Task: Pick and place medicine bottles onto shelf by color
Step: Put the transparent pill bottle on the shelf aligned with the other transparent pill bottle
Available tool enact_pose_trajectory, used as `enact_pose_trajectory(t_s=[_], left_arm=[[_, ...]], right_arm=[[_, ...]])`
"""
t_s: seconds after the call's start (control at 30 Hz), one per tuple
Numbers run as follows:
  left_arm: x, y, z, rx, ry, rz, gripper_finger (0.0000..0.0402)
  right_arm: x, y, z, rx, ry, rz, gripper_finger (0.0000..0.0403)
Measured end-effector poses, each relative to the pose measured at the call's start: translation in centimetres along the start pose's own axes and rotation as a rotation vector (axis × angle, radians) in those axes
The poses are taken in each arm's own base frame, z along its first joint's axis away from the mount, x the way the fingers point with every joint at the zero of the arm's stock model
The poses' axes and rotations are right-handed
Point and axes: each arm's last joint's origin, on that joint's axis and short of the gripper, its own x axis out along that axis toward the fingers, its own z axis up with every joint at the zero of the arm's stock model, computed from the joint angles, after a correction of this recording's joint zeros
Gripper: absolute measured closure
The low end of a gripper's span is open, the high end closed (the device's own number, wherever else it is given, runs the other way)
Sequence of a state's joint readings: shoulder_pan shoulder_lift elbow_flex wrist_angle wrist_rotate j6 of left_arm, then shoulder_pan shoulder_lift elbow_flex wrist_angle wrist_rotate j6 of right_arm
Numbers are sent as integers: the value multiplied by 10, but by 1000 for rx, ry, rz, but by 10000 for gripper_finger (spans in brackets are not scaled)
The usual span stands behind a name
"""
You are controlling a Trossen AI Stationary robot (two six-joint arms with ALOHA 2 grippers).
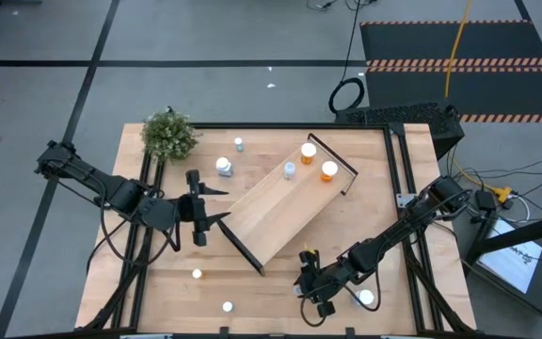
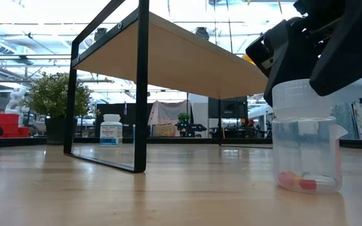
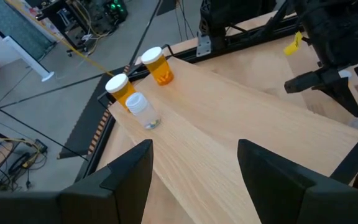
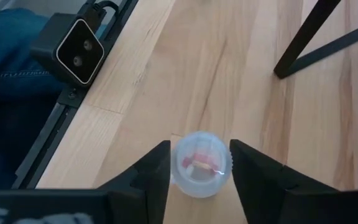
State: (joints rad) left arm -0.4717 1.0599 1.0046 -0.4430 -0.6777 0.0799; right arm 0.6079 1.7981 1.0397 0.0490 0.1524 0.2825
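The light-wood shelf (image 1: 280, 212) stands slantwise mid-table on black brackets. Two orange bottles (image 1: 308, 151) (image 1: 328, 170) and a pale blue one (image 1: 290, 170) stand on its far right end; they also show in the left wrist view (image 3: 157, 65). My left gripper (image 1: 222, 205) is open and empty at the shelf's left end, pointing along its top (image 3: 229, 112). My right gripper (image 4: 201, 177) is near the table's near edge, shut on a clear white-capped bottle (image 2: 307, 144) with red pills inside. My right gripper pinches the clear bottle's white cap (image 4: 201, 162) between its two fingers (image 4: 157, 171), one on each side. The fingers come from above, pointing down. The bottle stands upright with its base (image 2: 308, 187) on the table.
A larger white bottle (image 1: 224, 167) and a small one (image 1: 239, 144) stand on the table beyond the shelf, by a green plant (image 1: 169, 135). Small bottles (image 1: 197, 274) (image 1: 227, 306) (image 1: 366, 298) stand near the near edge. The low camera (image 4: 73, 46) sits at that edge.
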Motion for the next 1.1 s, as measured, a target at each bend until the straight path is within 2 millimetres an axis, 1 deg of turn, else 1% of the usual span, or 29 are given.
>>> enact_pose_trajectory(t_s=[0.43, 0.73, 0.93, 1.1], left_arm=[[0, 0, 0, -1, 0, 0, 165], [0, 0, 0, -2, 0, 0, 165], [0, 0, 0, -2, 0, 0, 165], [0, 0, 0, -2, 0, 0, 165]], right_arm=[[0, -1, 0, 0, -9, -29, 255], [-8, -5, 8, 114, -41, -28, 255], [-22, -5, 16, 130, -73, -16, 256], [-44, -6, 25, 145, -106, -5, 256]])
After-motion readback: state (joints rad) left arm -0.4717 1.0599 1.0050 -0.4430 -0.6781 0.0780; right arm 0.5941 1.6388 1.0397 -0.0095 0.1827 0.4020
